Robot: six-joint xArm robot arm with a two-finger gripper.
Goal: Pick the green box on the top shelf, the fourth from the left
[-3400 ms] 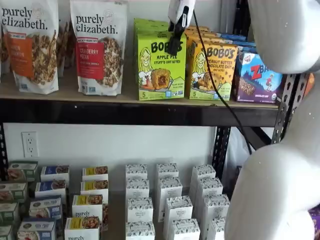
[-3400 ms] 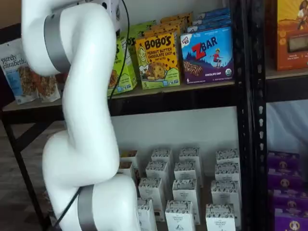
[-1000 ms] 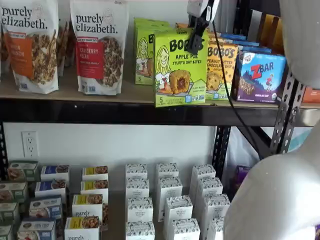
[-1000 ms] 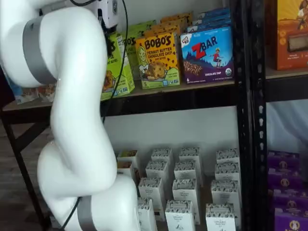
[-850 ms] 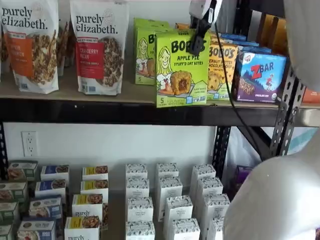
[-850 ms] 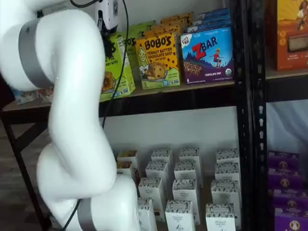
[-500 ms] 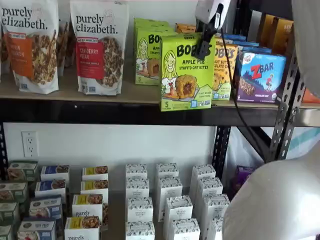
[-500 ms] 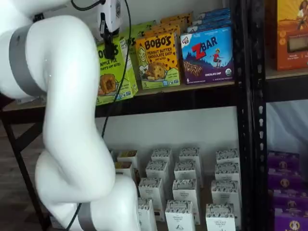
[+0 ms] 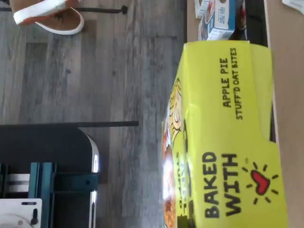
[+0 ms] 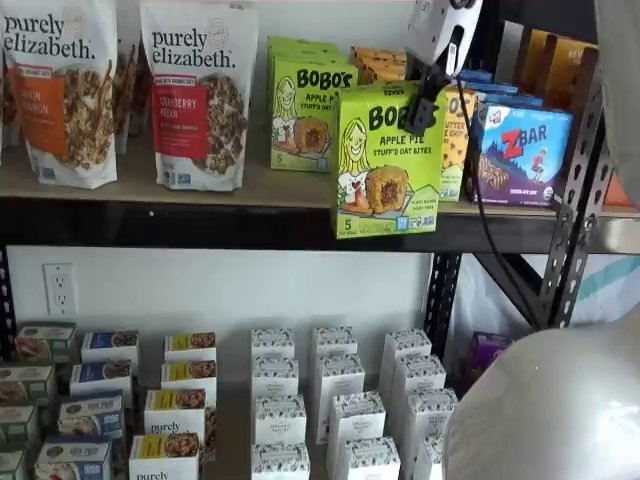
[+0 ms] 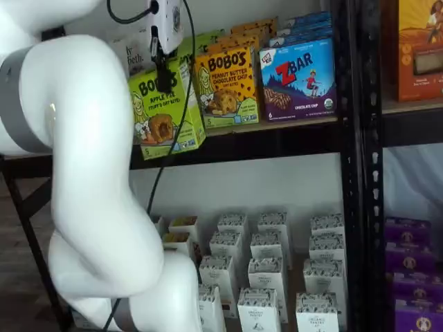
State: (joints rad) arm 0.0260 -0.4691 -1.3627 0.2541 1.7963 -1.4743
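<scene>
My gripper [image 10: 425, 105] is shut on a lime-green Bobo's Apple Pie box [image 10: 388, 160] from above. It holds the box out in front of the top shelf's black front rail [image 10: 200, 225]. Both shelf views show this; the held box [image 11: 165, 111] hangs under the gripper [image 11: 163, 76], its bottom edge level with the rail. The wrist view shows the box's top and front [image 9: 223, 137] over the wood floor. More green boxes [image 10: 305, 110] of the same kind stand on the shelf behind.
Yellow-orange Bobo's boxes [image 11: 225, 83] and blue ZBar boxes [image 11: 299, 76] stand right of the gap. Granola bags [image 10: 195, 95] stand at the left. Small white boxes [image 10: 335, 395] fill the lower shelf. My white arm [image 11: 97, 194] stands before the shelves. A black upright [image 11: 353, 166] is at the right.
The gripper has pulled the green box forward off the shelf, out past the front rail and a little lower. A second green box behind it has come into view.
</scene>
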